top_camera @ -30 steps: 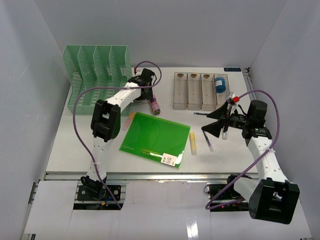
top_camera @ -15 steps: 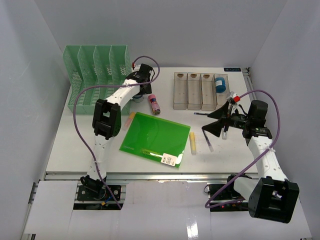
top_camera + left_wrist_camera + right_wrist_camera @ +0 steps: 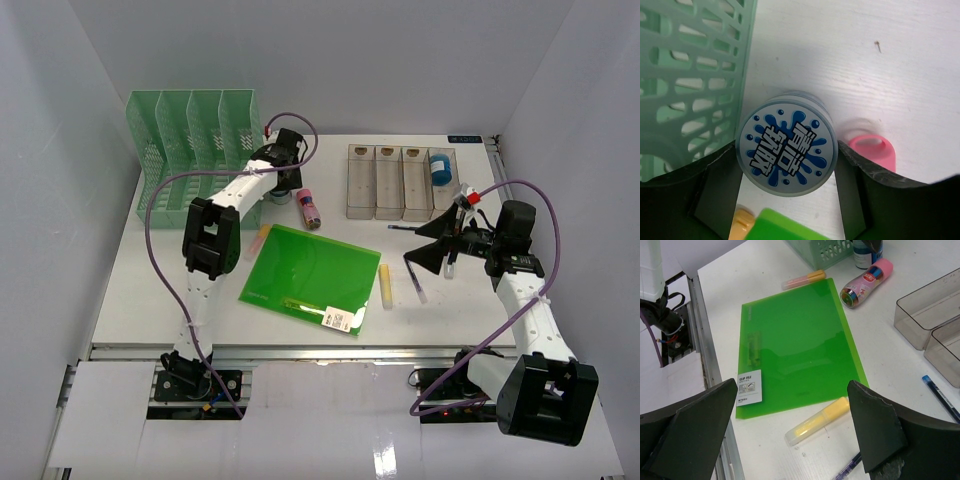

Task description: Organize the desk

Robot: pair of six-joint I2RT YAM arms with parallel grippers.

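- Two arms are seen from above over the desk, which spans the floor of the grey-walled cell. The left gripper is lowered at the far left, just beside the rack. The right gripper is held spread and empty near a pen. A folder, a yellow marker and a tube lie loose. A blue roll sits in the rightmost compartment of the tray.
- In the left wrist view, a jar with a blue-splash lid stands upright between the fingers, just beside the rack wall. Each finger is at the lid's edge, and the jar is pinched between them. The step in hand is judged to be the pick-up of this jar. A straight lift clear of the rack and the tube is called for next.
- In the right wrist view, the folder, the marker and the tube are framed between widely parted fingers. Nothing is held.
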